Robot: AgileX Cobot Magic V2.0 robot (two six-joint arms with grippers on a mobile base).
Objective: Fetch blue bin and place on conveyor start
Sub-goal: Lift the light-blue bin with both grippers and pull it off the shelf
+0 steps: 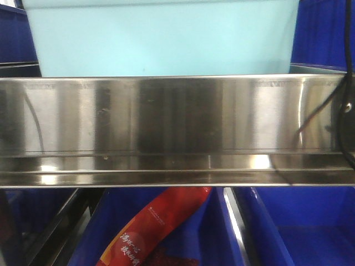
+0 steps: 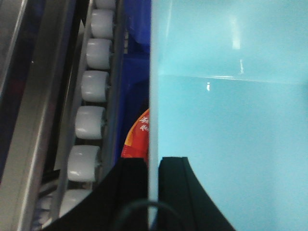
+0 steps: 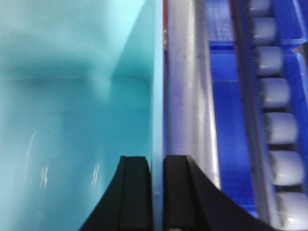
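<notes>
Blue bin [image 1: 161, 39] pinched by left end effector [image 2: 153, 163], right end effector [image 3: 158, 161]

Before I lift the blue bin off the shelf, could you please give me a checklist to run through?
1. Left gripper clamps the blue bin wall: ok, a finger on each side.
2. Right gripper clamps a bin wall too: ok.
3. Bin bottom above the steel shelf rail: cannot tell, the rail hides it.
4. Room beside the dark blue crates: cannot tell.
5. Conveyor start in sight: not ok, no view shows it.
</notes>
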